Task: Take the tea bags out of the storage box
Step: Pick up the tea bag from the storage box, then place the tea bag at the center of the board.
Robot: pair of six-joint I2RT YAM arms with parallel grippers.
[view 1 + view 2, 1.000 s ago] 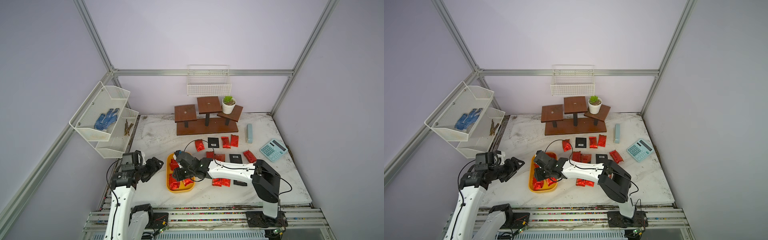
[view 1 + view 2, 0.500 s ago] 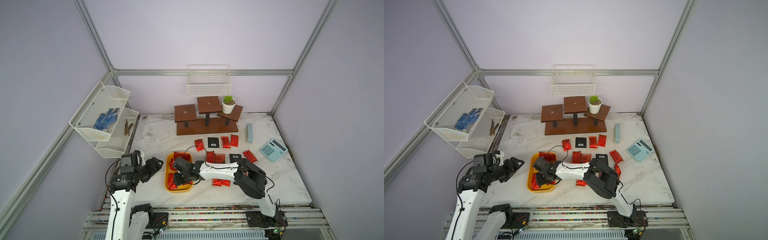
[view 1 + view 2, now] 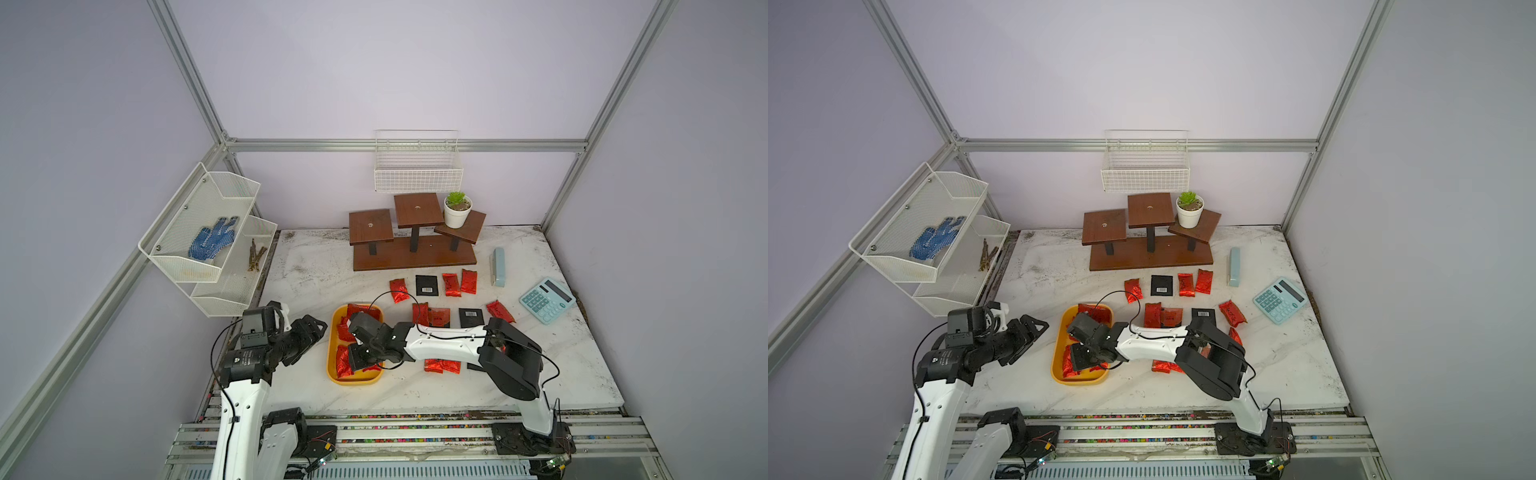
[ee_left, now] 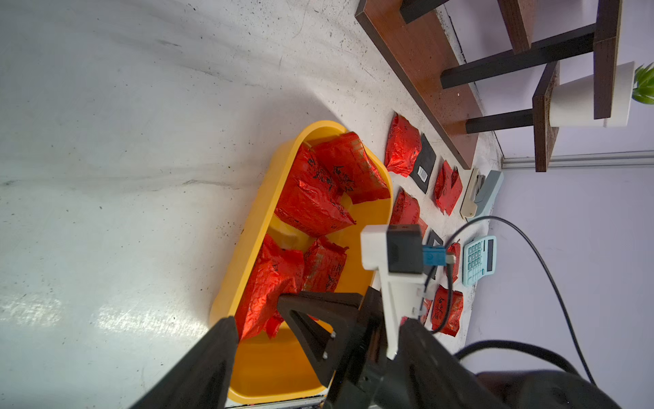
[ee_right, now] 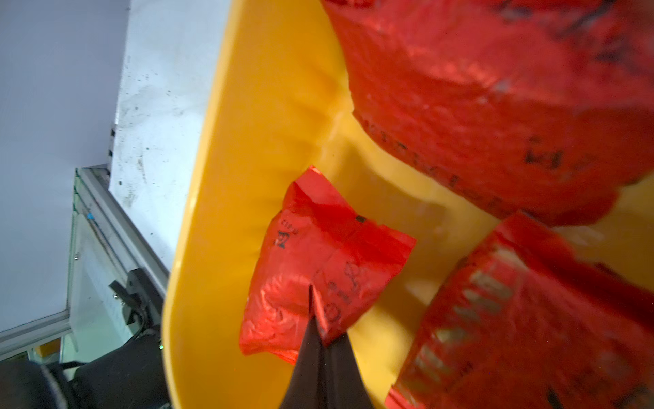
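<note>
While the right hand (image 5: 313,295) is down inside the storage box (image 5: 219,184), its two dark fingers (image 5: 311,354) are pressed together on the edge of one red foil sachet (image 5: 329,255). The grip is plain in the right wrist view. The pinched sachet sits close against the box's inner wall. Whether it is clear of the box floor, I cannot tell.

Reference for both top views: back wall = 12 o'clock.

- The yellow box lies lengthwise, 12 to 6, at about 7 o'clock on the counter (image 3: 299,266). The right hand works in its 6 o'clock half.
- More red sachets (image 4: 311,198) are in the box, bunched at the 12 o'clock end and along the 9 o'clock wall.
- Left hand (image 3: 318,328): at 9 o'clock of the box, near its rim, fingers spread wide, holding nothing.
- Tea bags out on the counter: a row (image 3: 451,284) at 1 o'clock from the box, made up of red, black, red, red.
- A second group (image 3: 470,318) lies at 2 o'clock, reds and one black with a barcode label.
- A red pair (image 3: 442,366) lies at 3 o'clock, partly under the right forearm.
- Further out: wooden riser (image 3: 411,257) with potted plant (image 3: 456,210) at 12 o'clock, calculator (image 3: 546,300) near the 3 o'clock edge.
</note>
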